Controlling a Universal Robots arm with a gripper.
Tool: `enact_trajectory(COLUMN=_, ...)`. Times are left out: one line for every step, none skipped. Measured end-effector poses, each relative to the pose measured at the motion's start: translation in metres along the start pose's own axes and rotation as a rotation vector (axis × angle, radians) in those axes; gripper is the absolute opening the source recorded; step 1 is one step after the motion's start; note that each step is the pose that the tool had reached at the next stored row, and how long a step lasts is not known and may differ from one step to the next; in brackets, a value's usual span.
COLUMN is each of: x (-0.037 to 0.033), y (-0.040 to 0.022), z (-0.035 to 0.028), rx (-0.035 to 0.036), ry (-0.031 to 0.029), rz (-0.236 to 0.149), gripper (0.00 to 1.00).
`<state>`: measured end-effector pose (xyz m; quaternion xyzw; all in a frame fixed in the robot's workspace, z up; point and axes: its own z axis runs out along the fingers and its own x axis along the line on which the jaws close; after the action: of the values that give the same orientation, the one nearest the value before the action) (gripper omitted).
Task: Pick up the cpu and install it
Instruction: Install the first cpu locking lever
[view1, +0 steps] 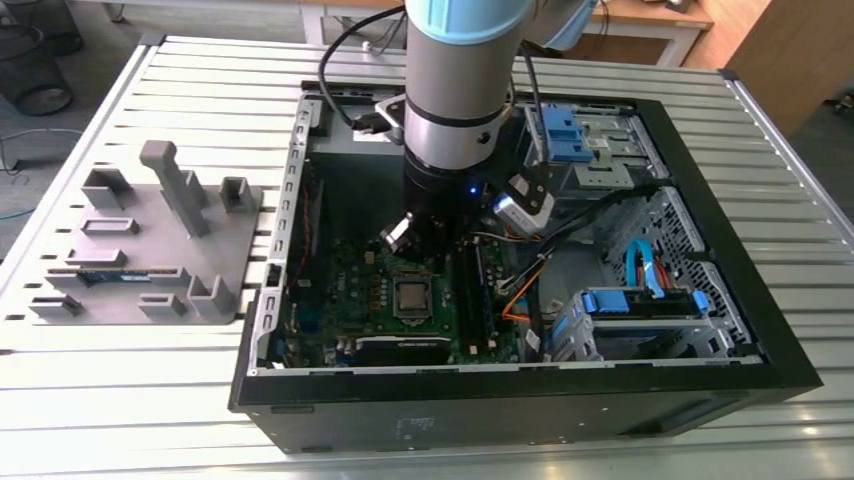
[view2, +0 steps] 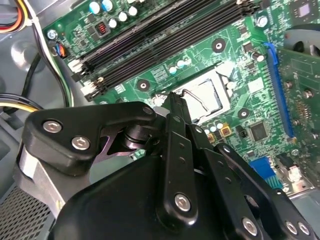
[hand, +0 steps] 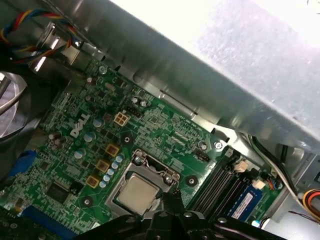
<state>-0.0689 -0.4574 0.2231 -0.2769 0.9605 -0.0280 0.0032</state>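
Cpu (hand: 136, 194) was recorded seated in the socket (hand: 145, 187), directly beneath the tool (hand: 171, 196), whose fingertips were seen clenched together, nothing grasped.

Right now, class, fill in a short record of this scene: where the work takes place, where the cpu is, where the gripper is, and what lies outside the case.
Setting: open computer case on a slatted metal table
Cpu: lying in the motherboard socket, silver top showing
Gripper: inside the case, just above the socket's edge, not holding the cpu
Outside the case: grey fixture tray at the exterior view's left
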Motion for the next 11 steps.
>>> enact_trajectory(x=0.0002, y=-0.0003, z=0.0002, rx=0.0018, ry=0.0012, rz=0.000, gripper=0.11)
enact_trajectory(x=0.0003, y=-0.0005, z=0.0005, rx=0.0026, ry=0.0017, rz=0.000, gripper=0.11)
enact_trajectory(x=0.0003, y=-0.0005, z=0.0005, rx=0.0027, ry=0.0018, rz=0.000, gripper=0.11)
enact_trajectory(x=0.0003, y=-0.0005, z=0.0005, rx=0.0028, ry=0.0019, rz=0.000, gripper=0.11)
enact_trajectory(x=0.0003, y=-0.0005, z=0.0005, rx=0.0029, ry=0.0019, rz=0.000, gripper=0.11)
enact_trajectory(x=0.0003, y=-0.0005, z=0.0005, rx=0.0029, ry=0.0018, rz=0.000, gripper=0.11)
enact_trajectory(x=0.0003, y=-0.0006, z=0.0006, rx=0.0027, ry=0.0016, rz=0.000, gripper=0.11)
enact_trajectory(x=0.0006, y=-0.0010, z=0.0009, rx=0.0027, ry=0.0016, rz=0.000, gripper=0.11)
enact_trajectory(x=0.0009, y=-0.0016, z=0.0013, rx=0.0027, ry=0.0016, rz=0.000, gripper=0.11)
enact_trajectory(x=0.0015, y=-0.0024, z=0.0019, rx=0.0028, ry=0.0017, rz=0.000, gripper=0.11)
enact_trajectory(x=0.0021, y=-0.0034, z=0.0027, rx=0.0027, ry=0.0017, rz=0.000, gripper=0.11)
